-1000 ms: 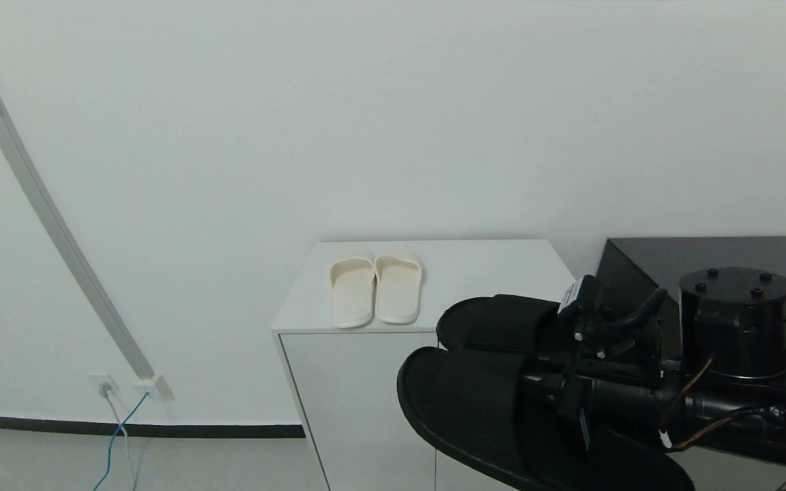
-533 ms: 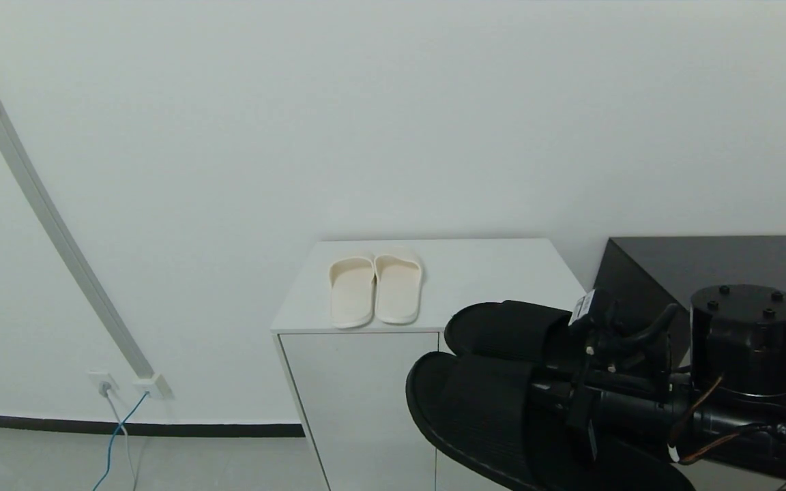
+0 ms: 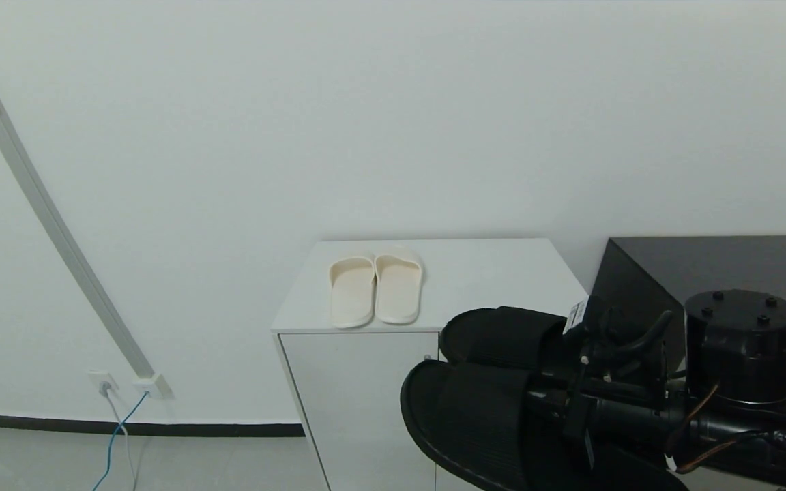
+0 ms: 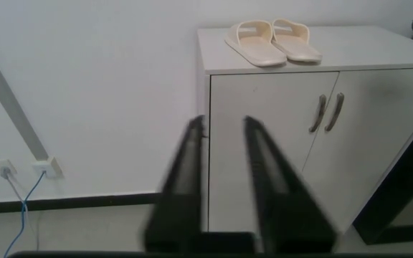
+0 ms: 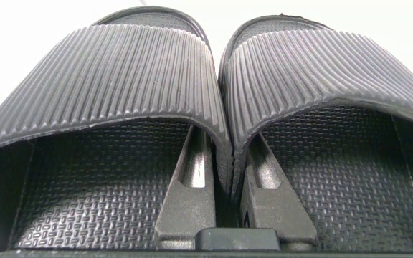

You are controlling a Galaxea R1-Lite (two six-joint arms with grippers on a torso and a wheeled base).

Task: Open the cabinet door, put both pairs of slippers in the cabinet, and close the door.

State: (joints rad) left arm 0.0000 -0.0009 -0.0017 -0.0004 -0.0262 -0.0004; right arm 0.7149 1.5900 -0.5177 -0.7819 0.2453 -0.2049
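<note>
1. Right gripper (image 5: 226, 147): one finger sits inside each of the black slippers (image 5: 120, 79). The fingers are pressed together on the two adjoining inner side walls. The pair projects forward of the fingertips, toes leading.
2. Left gripper (image 4: 224, 123): the fingers are spread, with nothing between them. The cabinet (image 4: 264, 143) stands ahead of it, doors shut and handles (image 4: 327, 113) side by side.
3. The cream slippers (image 3: 375, 288) lie on the cabinet top, beyond the right gripper and to its left.
4. Handling: the black pair is probably light and flexible. The ribbed straps and textured footbeds should resist slipping. The soft walls may compress, letting the pair sag about the pinch.
5. The cream slippers lie touching, so the same inner-wall hold should suit them.
</note>
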